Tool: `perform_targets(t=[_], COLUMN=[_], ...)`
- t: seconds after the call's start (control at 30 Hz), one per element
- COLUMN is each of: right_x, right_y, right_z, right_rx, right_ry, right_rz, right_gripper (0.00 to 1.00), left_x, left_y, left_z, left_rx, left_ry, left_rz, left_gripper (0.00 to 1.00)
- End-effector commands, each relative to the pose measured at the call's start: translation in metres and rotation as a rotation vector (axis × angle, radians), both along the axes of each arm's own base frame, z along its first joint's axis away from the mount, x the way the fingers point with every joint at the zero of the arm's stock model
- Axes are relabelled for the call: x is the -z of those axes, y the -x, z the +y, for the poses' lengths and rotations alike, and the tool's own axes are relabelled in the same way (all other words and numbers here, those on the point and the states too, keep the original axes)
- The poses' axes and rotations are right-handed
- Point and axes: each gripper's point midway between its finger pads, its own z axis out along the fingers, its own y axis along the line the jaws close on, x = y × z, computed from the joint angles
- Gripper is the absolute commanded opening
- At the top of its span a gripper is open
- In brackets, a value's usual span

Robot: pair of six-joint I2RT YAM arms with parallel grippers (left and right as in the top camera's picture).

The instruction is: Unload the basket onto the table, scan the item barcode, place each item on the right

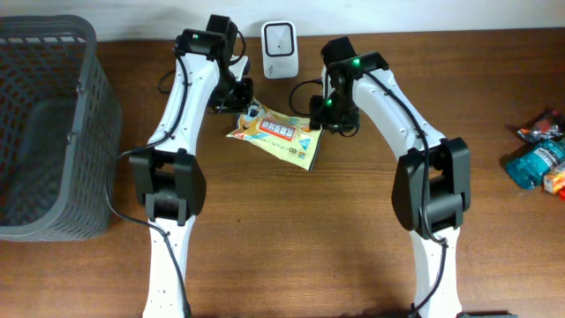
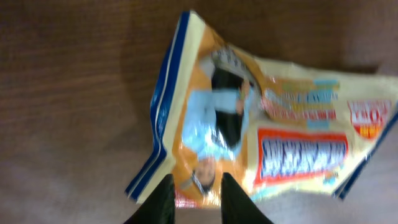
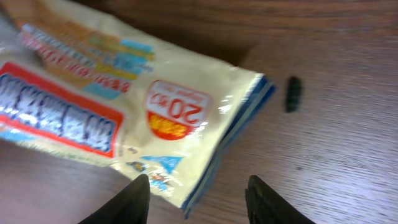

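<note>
packet: glossy plastic film | table: matt wood | basket: plastic

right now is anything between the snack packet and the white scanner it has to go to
Nothing visible: only bare wooden table lies between the yellow plastic snack packet and the white box-shaped scanner.

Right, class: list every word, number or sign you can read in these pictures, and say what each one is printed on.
"20": on the round red and orange badge of the snack packet.
Blue block lettering in the red-framed panel on that packet: too blurred to read.
Other small print on the packet: too blurred to read.
White scanner: no readable text.
Packets at the right edge: print too small to read.
</note>
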Motion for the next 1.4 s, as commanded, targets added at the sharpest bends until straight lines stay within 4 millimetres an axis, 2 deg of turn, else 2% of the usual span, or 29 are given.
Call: perform_targets(t=[0.0, 0.1, 0.17, 0.2, 0.3, 0.4, 0.43, 0.47, 0.5, 0.53, 0.57, 0.63, 0.7, 0.83, 0.93, 1.03, 1.1, 1.17, 1.2, 1.23, 1.27, 1.3, 1.37], right_x=[-0.009, -0.009, -0.009, -0.009, -0.009, -0.023, -0.027, -0.033, -0.040, -0.041, -0.041, -0.041, -0.039, -0.022, -0.008, 0.002, 0.020, 0.047, 0.050, 0.052, 0.051, 0.051, 0.054], right_y=[-0.001, -0.001, -0.001, -0.001, 0.000, -0.005, -0.007, -0.009, -0.011, -0.009, -0.004, 0.003, 0.005, 0.013, 0.017, 0.017, 0.020, 0.024, 0.024, 0.023, 0.022, 0.021, 0.021], right_z=[0.013, 0.013, 0.013, 0.013, 0.013, 0.015, 0.016, 0.018, 0.025, 0.032, 0.046, 0.065, 0.079, 0.091, 0.089, 0.089, 0.089, 0.087, 0.086, 0.087, 0.088, 0.088, 0.087], right_rx=[-0.059, -0.058, -0.058, -0.058, -0.059, -0.061, -0.074, -0.107, -0.238, -0.341, -0.532, -0.730, -0.884, -1.142, -1.247, -1.269, -1.275, -1.280, -1.281, -1.277, -1.273, -1.272, -1.232], right_ry=[-0.054, -0.054, -0.054, -0.054, -0.054, -0.064, -0.067, -0.072, -0.062, -0.054, -0.034, -0.021, 0.032, 0.089, 0.097, 0.095, 0.089, 0.080, 0.078, 0.079, 0.080, 0.081, 0.078], right_rz=[-0.021, -0.020, -0.020, -0.020, -0.020, -0.055, -0.071, -0.096, -0.156, -0.193, -0.254, -0.320, -0.386, -0.429, -0.422, -0.409, -0.369, -0.311, -0.304, -0.307, -0.313, -0.313, -0.298], right_gripper=[0.49, 0.50, 0.50, 0.50, 0.50, 0.51, 0.51, 0.51, 0.51, 0.55, 0.65, 0.71, 0.71, 0.67, 0.67, 0.66, 0.66, 0.68, 0.68, 0.66, 0.58, 0.41, 0.26], left_x=[0.030, 0.067, 0.081, 0.080, 0.066, 0.023, 0.013, 0.000, -0.015, -0.026, -0.029, -0.026, -0.025, -0.024, -0.024, -0.024, -0.024, -0.024, -0.024, -0.024, -0.024, -0.024, -0.024], left_y=[0.008, 0.024, 0.040, 0.046, 0.058, 0.051, 0.046, 0.041, 0.032, 0.023, 0.016, 0.014, 0.014, 0.019, 0.020, 0.020, 0.020, 0.020, 0.020, 0.020, 0.020, 0.020, 0.020], left_z=[-0.006, -0.010, -0.005, -0.001, 0.002, 0.009, 0.012, 0.015, 0.020, 0.030, 0.044, 0.063, 0.088, 0.117, 0.132, 0.139, 0.139, 0.139, 0.139, 0.139, 0.139, 0.139, 0.139], left_rx=[-0.083, -0.068, -0.057, -0.060, -0.060, -0.069, -0.073, -0.078, -0.087, -0.103, -0.175, -0.334, -0.483, -0.539, -0.572, -0.585, -0.585, -0.585, -0.585, -0.585, -0.585, -0.585, -0.585], left_ry=[0.009, -0.008, -0.039, -0.052, -0.061, -0.073, -0.078, -0.085, -0.101, -0.137, -0.162, -0.161, -0.153, -0.164, -0.166, -0.167, -0.167, -0.166, -0.166, -0.166, -0.166, -0.166, -0.166], left_rz=[0.059, 0.117, 0.174, 0.202, 0.234, 0.155, 0.124, 0.082, 0.021, -0.037, -0.061, -0.038, -0.011, 0.023, 0.031, 0.035, 0.036, 0.035, 0.035, 0.035, 0.035, 0.035, 0.035], left_gripper=[0.17, 0.15, 0.04, 0.00, 0.00, 0.07, 0.13, 0.35, 0.82, 0.99, 0.99, 0.99, 0.99, 0.99, 0.99, 0.99, 0.99, 0.99, 0.99, 0.99, 0.99, 0.99, 0.99])
